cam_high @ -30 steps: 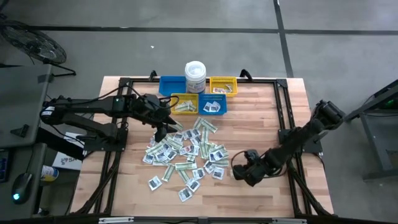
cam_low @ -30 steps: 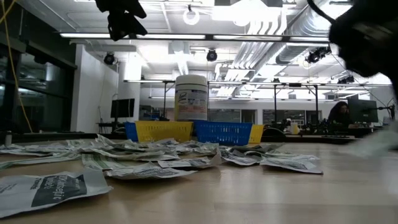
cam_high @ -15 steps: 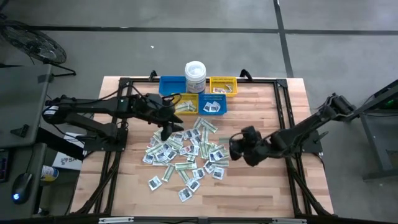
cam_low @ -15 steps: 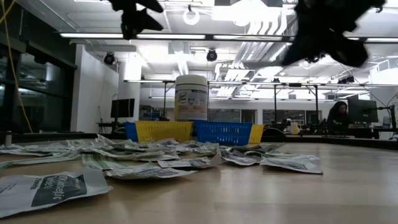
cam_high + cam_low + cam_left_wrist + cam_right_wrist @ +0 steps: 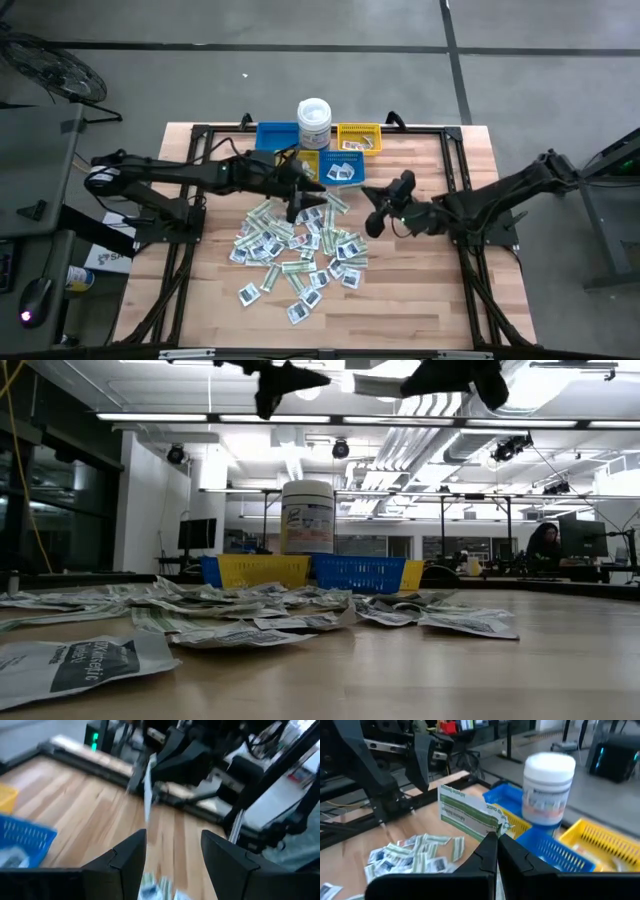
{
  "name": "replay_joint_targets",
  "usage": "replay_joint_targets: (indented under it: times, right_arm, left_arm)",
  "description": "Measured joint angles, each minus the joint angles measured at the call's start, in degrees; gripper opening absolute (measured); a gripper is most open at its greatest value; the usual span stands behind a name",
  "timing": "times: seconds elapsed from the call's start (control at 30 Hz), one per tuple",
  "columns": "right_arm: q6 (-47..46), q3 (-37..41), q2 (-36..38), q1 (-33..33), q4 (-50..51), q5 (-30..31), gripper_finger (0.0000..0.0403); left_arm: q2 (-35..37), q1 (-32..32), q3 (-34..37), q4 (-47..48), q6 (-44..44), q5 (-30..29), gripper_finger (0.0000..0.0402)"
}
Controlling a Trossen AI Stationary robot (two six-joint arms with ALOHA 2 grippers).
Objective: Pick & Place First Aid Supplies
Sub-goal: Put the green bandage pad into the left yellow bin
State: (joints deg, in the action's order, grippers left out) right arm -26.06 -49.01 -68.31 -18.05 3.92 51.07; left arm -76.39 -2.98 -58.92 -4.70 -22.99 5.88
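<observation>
Now the right end effector (image 5: 496,851) has swung in toward twelve o'clock, clamped on a green-and-white strip (image 5: 470,814), nearing the bins (image 5: 344,172); left end effector (image 5: 172,851) hovers wide, empty.

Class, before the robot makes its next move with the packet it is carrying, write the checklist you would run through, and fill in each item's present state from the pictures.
1. Right gripper shut on the green-and-white strip packet: ok.
2. Packet lifted above the table: ok.
3. Bins in sight ahead, blue bin and yellow bin: ok.
4. White tub upright beside the bins, a thing to avoid: ok.
5. Left gripper open, above the packet pile: ok.
6. Which bin suits this packet: cannot tell.
</observation>
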Motion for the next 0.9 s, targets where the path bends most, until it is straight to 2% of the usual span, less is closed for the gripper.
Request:
replay_joint_targets:
  times: [0.17,0.37,0.6,0.8,0.9]
  right_arm:
    - [5.46,0.00,1.67,2.25,-2.31,-2.80,0.0000]
    - [10.74,0.00,1.98,4.46,-8.00,-7.18,0.0000]
    - [13.06,-0.02,-0.25,7.60,-13.39,-14.54,0.0000]
    - [13.05,-0.01,-2.19,9.47,-16.04,-17.33,0.0000]
    - [13.07,-0.02,-2.19,9.74,-15.85,-17.42,0.0000]
  left_arm:
    - [-1.50,0.01,0.00,-5.42,-0.42,-2.57,0.0190]
    - [-1.57,0.00,0.00,-5.87,-0.41,-6.93,0.0190]
    - [-1.57,0.00,0.00,-5.91,-0.14,-8.00,0.0190]
    - [-1.57,0.00,0.00,-5.91,0.03,-8.02,0.0187]
    - [-1.57,0.00,0.00,-5.89,-0.45,-8.03,0.0165]
